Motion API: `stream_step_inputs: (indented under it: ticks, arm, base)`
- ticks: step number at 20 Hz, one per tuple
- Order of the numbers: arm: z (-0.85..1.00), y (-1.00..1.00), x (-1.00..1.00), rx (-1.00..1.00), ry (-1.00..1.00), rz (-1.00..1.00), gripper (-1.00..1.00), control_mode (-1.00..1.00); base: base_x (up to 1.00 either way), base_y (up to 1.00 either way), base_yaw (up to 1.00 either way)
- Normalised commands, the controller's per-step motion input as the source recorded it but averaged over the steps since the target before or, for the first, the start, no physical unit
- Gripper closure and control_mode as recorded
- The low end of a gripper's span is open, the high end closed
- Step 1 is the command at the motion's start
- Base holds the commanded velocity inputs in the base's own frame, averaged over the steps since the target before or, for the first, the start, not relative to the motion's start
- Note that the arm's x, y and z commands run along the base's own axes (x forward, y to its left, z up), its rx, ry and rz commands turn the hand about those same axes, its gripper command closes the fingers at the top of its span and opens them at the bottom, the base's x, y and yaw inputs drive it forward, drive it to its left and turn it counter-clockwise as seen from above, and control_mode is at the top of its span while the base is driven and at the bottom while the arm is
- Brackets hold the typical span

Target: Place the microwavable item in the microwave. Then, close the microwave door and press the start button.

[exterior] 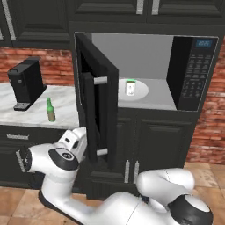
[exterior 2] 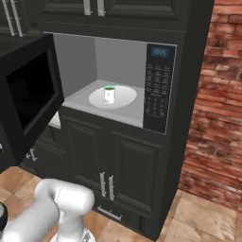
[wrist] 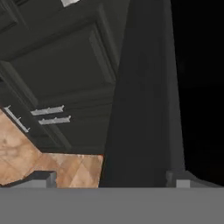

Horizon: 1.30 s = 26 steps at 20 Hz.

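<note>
Dark panelled cabinets and red brick wall frame the large black built-in microwave [exterior: 149, 72], whose grey cavity stands open above a pair of lower cabinet doors with silver handles [exterior 2: 106, 185]. Inside, the small white cylindrical cup with a green rim [exterior: 130, 87] stands upright on the white round turntable [exterior: 143, 93], near the middle of the cavity floor, so the placing step looks done and the cup sits where the plate can carry it. The wide black microwave door with a long bar handle [exterior: 97, 114] hangs swung out to the left, roughly edge-on in the left base view, and its dark window [exterior 2: 29, 92] faces the right base view. The white arm [exterior: 61, 160] reaches low behind the door's outer face, probably so that it can push the panel shut. In the hand view the end effector [wrist: 111, 181] looks along the door's dark edge [wrist: 144, 100], with its two tips showing on either side of that edge at the bottom; whether they press on the panel cannot be told, though they appear spread wide. The keypad panel with its small blue display [exterior 2: 158, 87] waits on the microwave's right side for the start press. On the marble bench [exterior: 66, 103] to the left, a tall black coffee machine [exterior: 26, 82] and a green glass bottle [exterior: 51, 110] stand apart from the work.
</note>
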Motion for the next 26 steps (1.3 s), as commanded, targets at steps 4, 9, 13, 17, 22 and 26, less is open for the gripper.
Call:
stream_step_inputs:
  ticks: [4,9,13,17,22,26]
  arm:
    - [0.12,-1.0,0.0,0.15,-0.02,-0.25,-1.0,-1.0]
    - [0.0,-1.0,0.0,0.17,-0.07,-0.13,-1.0,-1.0]
    - [0.01,-1.0,0.08,0.19,-0.11,-0.01,-1.0,-1.0]
    - [0.0,-1.0,0.28,0.22,-0.04,0.0,-1.0,-1.0]
    - [0.07,-0.98,0.63,0.18,-0.01,0.07,-1.0,-1.0]
    - [0.29,-0.67,0.87,0.08,-0.08,0.15,-1.0,-1.0]
  base:
    - [0.0,0.0,0.0]
    - [0.0,0.0,0.0]
    - [0.0,0.0,0.0]
    - [0.0,0.0,0.0]
    - [0.0,0.0,0.0]
    - [0.0,0.0,0.0]
